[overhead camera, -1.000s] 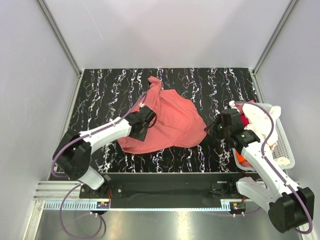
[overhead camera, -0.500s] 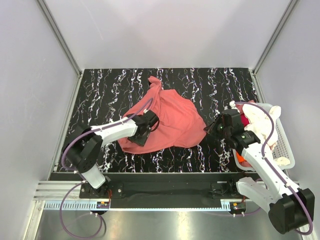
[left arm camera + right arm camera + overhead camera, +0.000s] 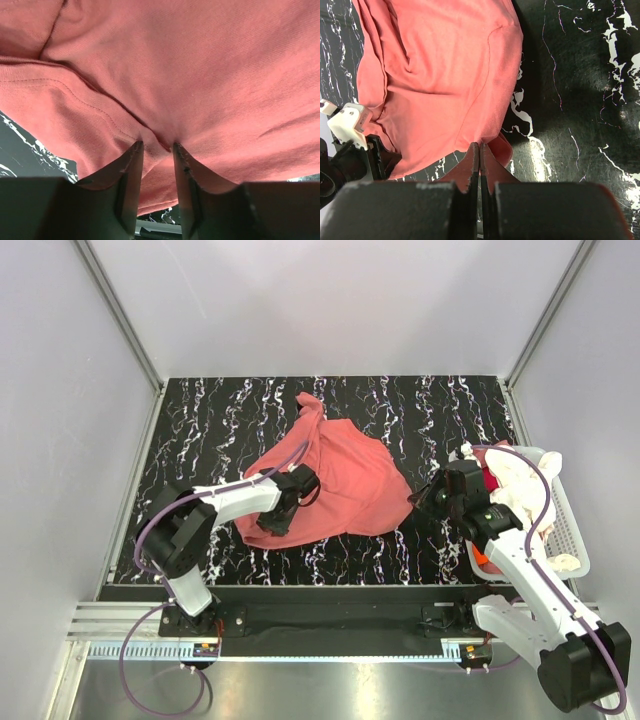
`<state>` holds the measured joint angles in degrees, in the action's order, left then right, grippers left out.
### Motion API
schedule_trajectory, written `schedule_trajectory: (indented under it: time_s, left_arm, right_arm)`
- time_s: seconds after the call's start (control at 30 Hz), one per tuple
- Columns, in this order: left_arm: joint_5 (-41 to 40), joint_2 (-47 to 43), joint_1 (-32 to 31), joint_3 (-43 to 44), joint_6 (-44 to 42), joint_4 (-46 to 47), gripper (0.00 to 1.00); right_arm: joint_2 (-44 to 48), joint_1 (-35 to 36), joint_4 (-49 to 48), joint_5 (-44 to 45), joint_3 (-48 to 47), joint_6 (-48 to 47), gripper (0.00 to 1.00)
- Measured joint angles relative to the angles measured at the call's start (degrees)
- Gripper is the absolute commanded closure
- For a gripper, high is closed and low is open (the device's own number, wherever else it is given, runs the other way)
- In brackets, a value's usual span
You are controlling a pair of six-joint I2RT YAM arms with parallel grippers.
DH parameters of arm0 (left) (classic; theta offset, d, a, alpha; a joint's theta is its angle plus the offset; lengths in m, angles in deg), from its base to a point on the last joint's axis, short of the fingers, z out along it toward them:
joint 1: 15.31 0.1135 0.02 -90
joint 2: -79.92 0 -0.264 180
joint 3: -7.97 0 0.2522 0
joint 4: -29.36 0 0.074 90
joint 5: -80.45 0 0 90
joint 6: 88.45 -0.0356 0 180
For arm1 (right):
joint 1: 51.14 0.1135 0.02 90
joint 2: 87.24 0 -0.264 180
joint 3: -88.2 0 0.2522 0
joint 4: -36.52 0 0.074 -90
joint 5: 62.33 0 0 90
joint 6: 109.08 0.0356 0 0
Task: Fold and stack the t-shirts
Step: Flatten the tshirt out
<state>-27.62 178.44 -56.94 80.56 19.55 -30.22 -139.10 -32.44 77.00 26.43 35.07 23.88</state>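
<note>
A large salmon-pink t-shirt (image 3: 340,480) lies crumpled on the black marbled table (image 3: 200,420). My left gripper (image 3: 274,521) presses down on its near left edge. In the left wrist view the gripper (image 3: 156,146) has its fingers a little apart, with a raised fold of the pink cloth (image 3: 200,75) between the tips. My right gripper (image 3: 416,498) is shut on the shirt's right edge. The right wrist view shows the gripper (image 3: 479,145) with its jaws closed on the hem of the shirt (image 3: 435,65).
A white slatted basket (image 3: 568,530) stands at the table's right edge beside my right arm. It holds a cream shirt (image 3: 518,485), a red one (image 3: 490,480) and an orange one (image 3: 480,557). Metal frame posts stand at the far corners.
My left gripper has slid along the shirt toward its near edge and its arm has folded in closer. My right gripper stays in place on the shirt's right edge.
</note>
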Motion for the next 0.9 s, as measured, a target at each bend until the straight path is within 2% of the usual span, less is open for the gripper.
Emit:
schedule_trajectory:
  time_s: [0.13,0.17,0.23,0.27,0.5,0.67,0.77,0.8,0.9]
  left_arm:
    - [-0.3,0.1,0.0,0.0,0.2,0.0,0.78]
    - [-0.5,0.1,0.0,0.0,0.1,-0.2,0.77]
    - [-0.8,0.1,0.0,0.0,0.2,-0.4,0.67]
    - [-0.9,0.1,0.0,0.0,0.1,-0.6,0.66]
    - [-1.8,0.1,0.0,0.1,0.4,-1.2,0.70]
    - [-1.9,0.1,0.0,0.8,0.0,-1.3,0.79]
    - [-1.9,0.1,0.0,1.3,-0.1,-1.4,0.92]
    - [-2.0,0.1,0.0,1.5,-0.2,-1.4,1.00]
    - [-2.3,0.1,0.0,2.2,-0.3,-1.8,1.00]
  right_arm:
    - [0.0,0.0,0.0,0.0,0.0,0.0,1.00]
    - [0.0,0.0,0.0,0.0,0.0,0.0,1.00]
    - [0.0,0.0,0.0,0.0,0.0,0.0,1.00]
    - [0.0,0.0,0.0,0.0,0.0,0.0,1.00]
    - [0.0,0.0,0.0,0.0,0.1,0.0,1.00]
    - [-0.1,0.0,0.0,0.0,0.1,0.0,1.00]
    - [-0.1,0.0,0.0,0.0,0.1,0.0,1.00]
    - [-0.1,0.0,0.0,0.0,0.1,0.0,1.00]
    - [-0.1,0.0,0.0,0.0,0.2,0.0,1.00]
